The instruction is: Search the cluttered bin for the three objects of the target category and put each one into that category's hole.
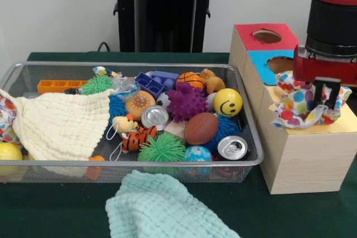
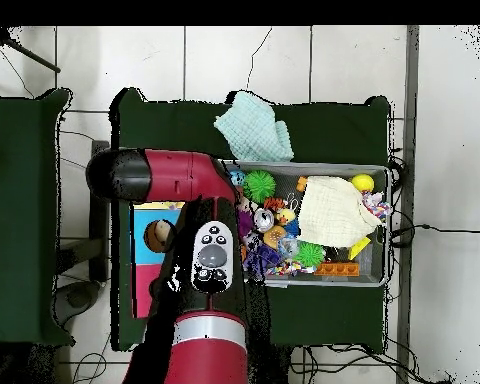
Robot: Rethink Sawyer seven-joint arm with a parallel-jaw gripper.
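While the red and black arm (image 1: pixel 333 23) is reaching down from above on the right of the front view, the green-covered table (image 1: pixel 67 210) is carrying everything else. Across the table, the bin (image 1: pixel 134 66) is lying wide and full of clutter, with a cream waffle cloth (image 1: pixel 58 121) draping over its left part. Just in front of the bin, a mint-green waffle cloth (image 1: pixel 162 207) is lying crumpled on the table. Beside the bin's right end, the pale wooden boxes are standing in a row: the red-topped hole (image 1: pixel 266 36) farthest back, the blue-topped hole (image 1: pixel 280 63) in the middle, and the yellow top panel (image 1: pixel 343 122) nearest the camera. The hole in that yellow panel is lying hidden under a polka-dot bag (image 1: pixel 293 104), which is sitting bunched on top of the box. The tool (image 1: pixel 326 104) is pressing down into this bag, its dark fingers (image 1: pixel 336 94) standing close together with the fabric gathered around them, gripping the bag. At the bin's far left edge, another dotted scrap (image 1: pixel 6 116) is peeking out beside the cream cloth. Inside the bin, a brown football (image 1: pixel 201 128), a purple spiky ball (image 1: pixel 186 102), a yellow smiley ball (image 1: pixel 227 102) and a silver can (image 1: pixel 232 147) are lying among the toys.
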